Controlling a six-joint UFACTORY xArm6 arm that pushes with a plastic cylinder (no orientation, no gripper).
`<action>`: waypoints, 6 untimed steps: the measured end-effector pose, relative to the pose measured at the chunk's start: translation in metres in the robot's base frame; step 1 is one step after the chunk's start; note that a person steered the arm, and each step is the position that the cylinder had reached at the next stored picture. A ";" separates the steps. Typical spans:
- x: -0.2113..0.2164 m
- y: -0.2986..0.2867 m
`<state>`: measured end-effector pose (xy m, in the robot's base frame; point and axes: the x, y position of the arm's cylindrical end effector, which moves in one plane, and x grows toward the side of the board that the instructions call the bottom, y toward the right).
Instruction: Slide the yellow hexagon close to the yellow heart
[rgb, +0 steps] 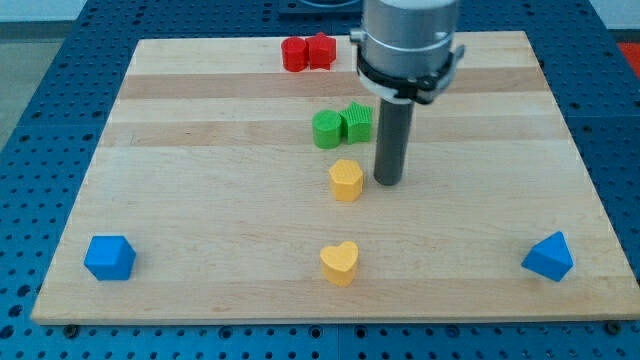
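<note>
On the wooden board (200, 150), our bare rod, holding nothing, rests my tip (388, 183) just right of the yellow hexagon (346, 180), so we should circle above it and push straight down toward the yellow heart (339, 262).

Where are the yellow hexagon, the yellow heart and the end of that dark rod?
yellow hexagon (346, 179), camera view, its top face.
yellow heart (339, 260), camera view, its top face.
my tip (388, 182), camera view, the rod's lowest end.
</note>
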<state>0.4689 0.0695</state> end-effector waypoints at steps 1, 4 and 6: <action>0.000 0.015; -0.033 -0.032; -0.037 -0.058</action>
<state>0.4317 0.0116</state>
